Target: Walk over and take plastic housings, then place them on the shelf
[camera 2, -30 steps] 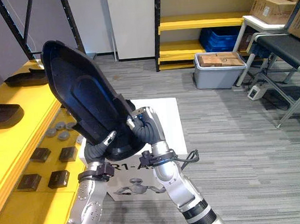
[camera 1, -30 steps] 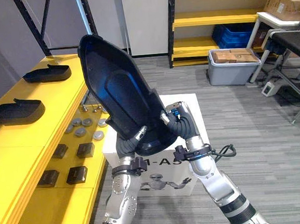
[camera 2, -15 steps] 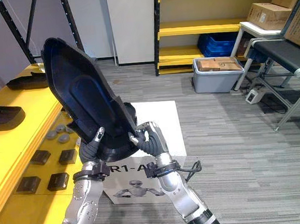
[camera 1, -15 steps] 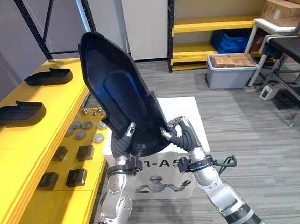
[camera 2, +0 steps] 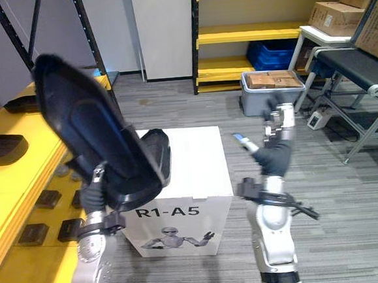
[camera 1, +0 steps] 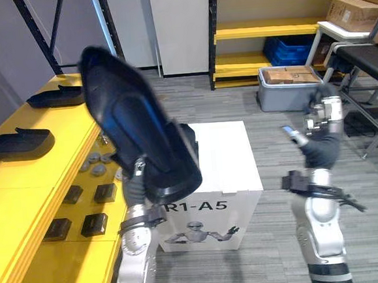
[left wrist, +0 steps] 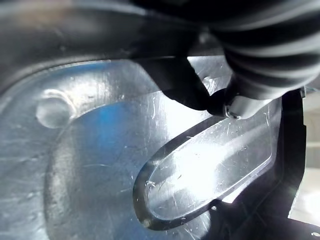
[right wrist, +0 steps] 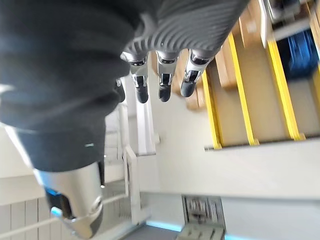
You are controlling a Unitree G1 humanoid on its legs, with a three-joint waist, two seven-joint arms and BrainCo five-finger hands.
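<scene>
The right hand [camera 1: 322,116] has released the plastic housing [camera 1: 136,132], fingers relaxed. The left hand [camera 2: 93,191] alone clasps its lower edge; placement on the yellow shelf [camera 1: 23,194] probably proceeds 1-handed.

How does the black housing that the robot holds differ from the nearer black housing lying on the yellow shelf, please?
The held housing is up in the air and steeply tilted, its lower end gripped by the left hand; the shelf housing lies flat on the yellow shelf, untouched. The held housing looks broad and large in view; the shelf housing looks low and slim. Both are dark plastic shells.
</scene>
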